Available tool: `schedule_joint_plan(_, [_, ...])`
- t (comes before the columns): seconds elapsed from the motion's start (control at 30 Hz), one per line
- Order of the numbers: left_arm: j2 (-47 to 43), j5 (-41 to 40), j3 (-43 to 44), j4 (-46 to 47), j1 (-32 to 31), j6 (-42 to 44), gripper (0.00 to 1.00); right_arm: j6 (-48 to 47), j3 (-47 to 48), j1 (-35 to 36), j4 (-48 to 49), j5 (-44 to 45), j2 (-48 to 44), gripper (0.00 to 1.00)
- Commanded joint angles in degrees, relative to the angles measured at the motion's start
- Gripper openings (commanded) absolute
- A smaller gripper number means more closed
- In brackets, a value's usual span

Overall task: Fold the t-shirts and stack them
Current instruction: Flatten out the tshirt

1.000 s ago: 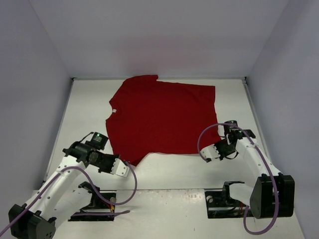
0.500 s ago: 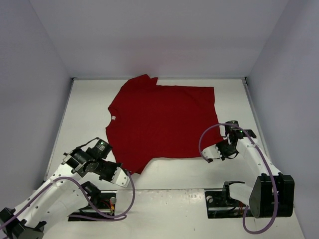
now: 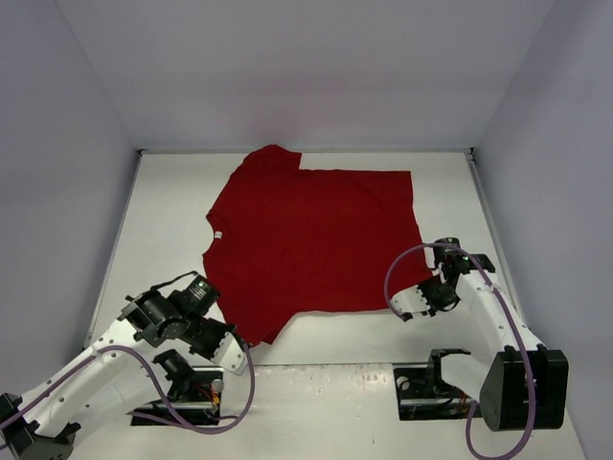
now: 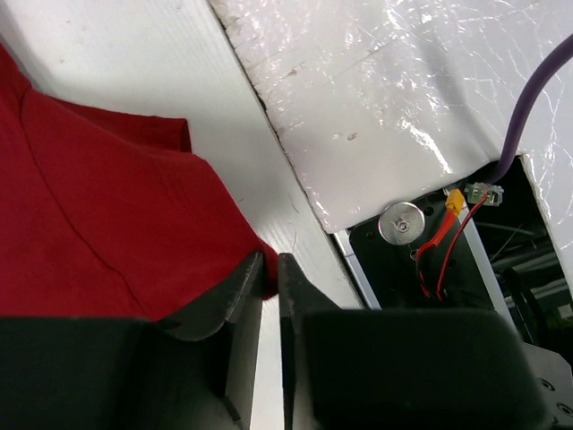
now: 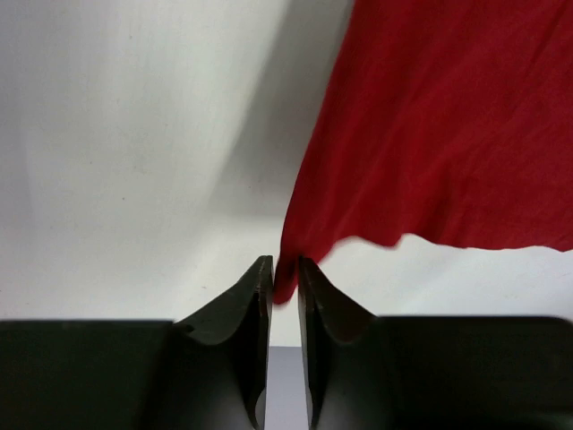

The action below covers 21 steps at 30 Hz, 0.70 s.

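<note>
A dark red t-shirt (image 3: 306,240) lies spread out on the white counter (image 3: 172,211), toward the back and middle of it. Its neck opening faces the left side, where a small white neck tag (image 3: 217,233) shows. One short sleeve points at the back wall and the other at the near edge. The hem runs down the right side.

The left pincer (image 3: 241,345) is raised above the counter at the near-left tip of the shirt. From the left wrist, its dark fingers (image 4: 242,296) stand almost together with only a thin slit between them. The tip of the near sleeve is nipped in that slit, so this pincer (image 4: 270,262) is clenched on the t-shirt (image 4: 98,224). Just beside it is the counter's front edge, with a black mounting plate (image 4: 394,260) carrying a round silver disc (image 4: 401,224), orange and red wires (image 4: 443,237) and a purple cable (image 4: 537,98).

The right pincer (image 3: 404,309) is at the shirt's near-right hem corner. In the right wrist view the cloth (image 5: 448,116) narrows down to a point that disappears between the two fingertips (image 5: 260,278). The jaws are close together, so this pincer (image 5: 285,267) is also grasping the t-shirt, which lifts slightly off the counter (image 5: 116,134) at that corner.
</note>
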Motion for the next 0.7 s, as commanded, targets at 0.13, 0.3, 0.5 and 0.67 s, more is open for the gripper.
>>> schedule_joint_plan(0.13, [1.89, 0.35, 2.30, -1.48, -0.96, -0.05, 0.84, -12.77, -0.06, -0.51, -3.68, 0.72, -1.72, 0.73])
schedule_joint_plan(0.3, [1.11, -1.80, 3.67, -1.22, -0.83, 0.19, 0.92, -10.89, 3.47, -0.58, -3.67, -3.08, -2.14, 0.80])
schedule_joint_plan(0.5, [3.86, -3.24, 8.27, 7.40, -0.17, -7.77, 0.89, 5.76, 14.99, -0.66, -3.45, -19.41, 2.73, 0.71])
schedule_joint_plan(0.67, [16.81, -7.39, 13.07, 10.17, -0.12, -15.56, 0.74, 15.67, 18.28, -0.60, -2.58, -26.30, 7.39, 0.47])
